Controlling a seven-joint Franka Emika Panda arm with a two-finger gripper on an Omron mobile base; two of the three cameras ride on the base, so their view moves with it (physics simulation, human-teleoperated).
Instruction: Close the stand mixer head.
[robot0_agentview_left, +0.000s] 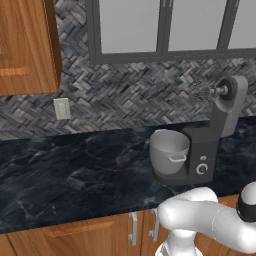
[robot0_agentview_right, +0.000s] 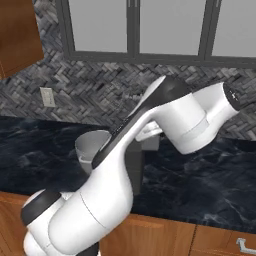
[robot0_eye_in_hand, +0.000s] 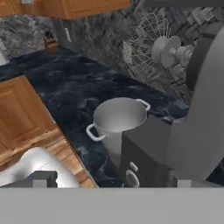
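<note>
The mixer head (robot0_agentview_left: 229, 107) stands tilted up at the right of the left base frame, whisk (robot0_agentview_left: 202, 92) pointing left above the bowl (robot0_agentview_left: 170, 150). In the hand view the head (robot0_eye_in_hand: 205, 109) fills the right side, close ahead of the pincer; the pincer is wide open. The mixer sits on the dark table (robot0_agentview_left: 75, 170).

White arm (robot0_agentview_right: 125, 165) rises from base at lower left of right base view, folds at elbow high up, forearm reaching right. In left base view, arm link (robot0_agentview_left: 210, 220) lies low at bottom right. Hand itself hidden; hand view shows fingers wide open.
</note>
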